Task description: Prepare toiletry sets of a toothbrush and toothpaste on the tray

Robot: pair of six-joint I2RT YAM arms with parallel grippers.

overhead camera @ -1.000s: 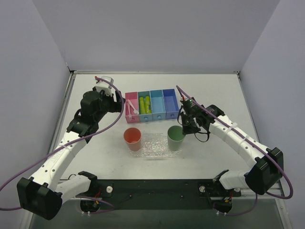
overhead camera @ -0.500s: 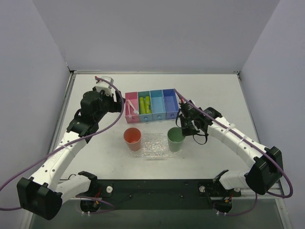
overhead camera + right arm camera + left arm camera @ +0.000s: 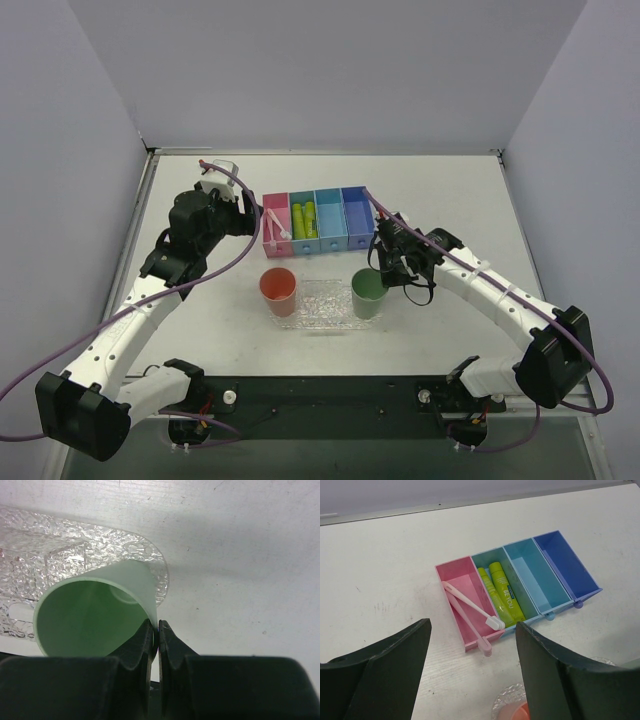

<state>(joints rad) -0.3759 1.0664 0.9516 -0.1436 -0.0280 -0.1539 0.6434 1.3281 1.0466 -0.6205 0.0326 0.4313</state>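
Two pink toothbrushes (image 3: 470,610) lie in the pink bin (image 3: 451,575) and two yellow-green toothpaste tubes (image 3: 505,594) lie in the teal bin beside it. The clear bumpy tray (image 3: 322,304) lies in front of the bins, with an orange cup (image 3: 278,290) at its left end. My right gripper (image 3: 157,630) is shut on the rim of the green cup (image 3: 90,615), which stands at the tray's right end (image 3: 145,555). My left gripper (image 3: 472,675) is open and empty, hovering above the table to the left of the pink bin.
The row of pink, teal, light blue and dark blue bins (image 3: 315,222) stands behind the tray; the two blue bins (image 3: 540,575) hold nothing. The table's far edge meets the wall behind the bins.
My right gripper has moved down a little, and the green cup is still at the tray's right end. The left arm has not moved.
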